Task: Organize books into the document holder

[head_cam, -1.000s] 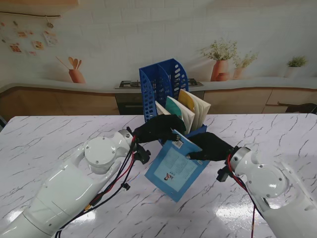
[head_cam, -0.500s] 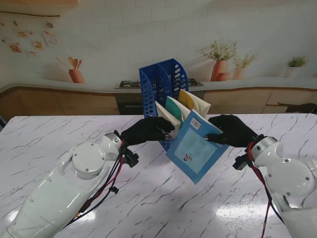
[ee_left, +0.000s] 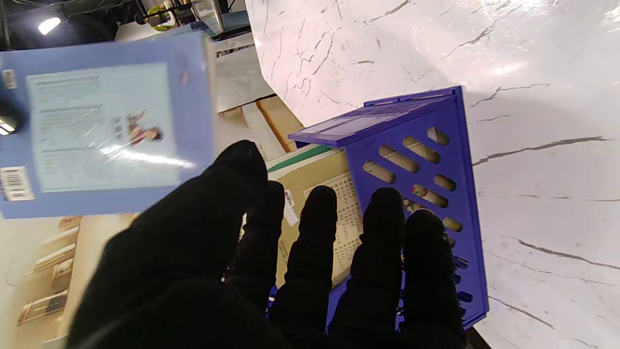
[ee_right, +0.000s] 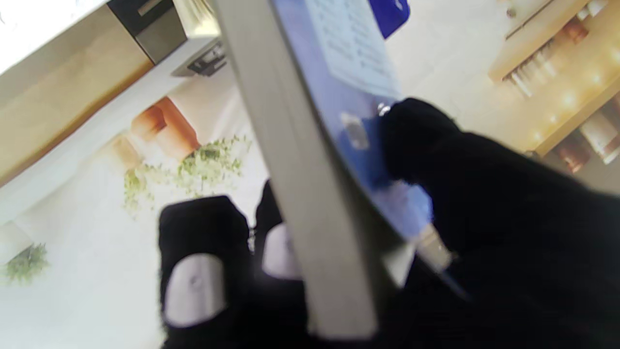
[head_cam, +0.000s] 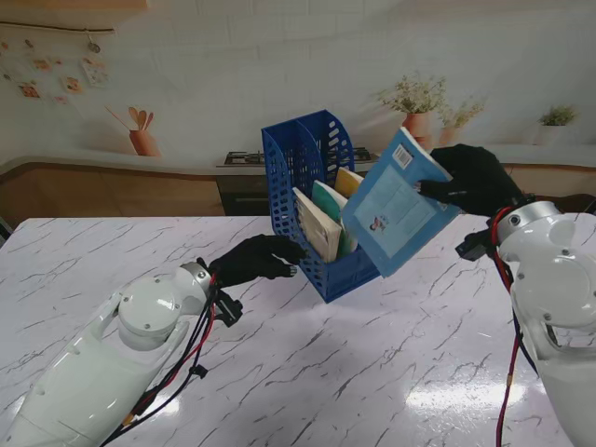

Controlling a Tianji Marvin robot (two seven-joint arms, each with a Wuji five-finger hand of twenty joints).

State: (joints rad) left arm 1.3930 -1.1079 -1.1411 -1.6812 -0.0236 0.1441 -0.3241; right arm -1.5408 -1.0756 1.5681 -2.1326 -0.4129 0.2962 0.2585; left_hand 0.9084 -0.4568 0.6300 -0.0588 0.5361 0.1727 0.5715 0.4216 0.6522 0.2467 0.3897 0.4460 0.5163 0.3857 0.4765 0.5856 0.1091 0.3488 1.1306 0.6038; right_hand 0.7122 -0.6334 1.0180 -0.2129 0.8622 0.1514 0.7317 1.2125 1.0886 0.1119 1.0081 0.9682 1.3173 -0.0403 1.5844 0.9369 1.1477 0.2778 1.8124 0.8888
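Note:
A blue document holder [head_cam: 300, 166] stands on the white marble table [head_cam: 326, 372] with several books [head_cam: 321, 222] leaning in its slots. My right hand [head_cam: 475, 179] is shut on a light blue book [head_cam: 396, 205], held in the air to the right of the holder, above its front. The right wrist view shows the thumb on the book's cover [ee_right: 348, 87] and the other fingers [ee_right: 193, 286] behind it. My left hand [head_cam: 253, 259] hovers just left of the holder's front, holding nothing, fingers extended toward the holder's side wall [ee_left: 426, 194]. The lifted book [ee_left: 106, 131] also shows in the left wrist view.
A kitchen backdrop with a stove [head_cam: 244, 159], potted plants [head_cam: 416, 116] and cabinets rises behind the table. Both white arms come in from the near corners, the left arm [head_cam: 121, 354] low over the table, the right arm [head_cam: 554, 298] raised.
My right hand has lifted the light blue book up and to the right, from low in front of the holder to above its front. My left hand let go and drew back leftward.

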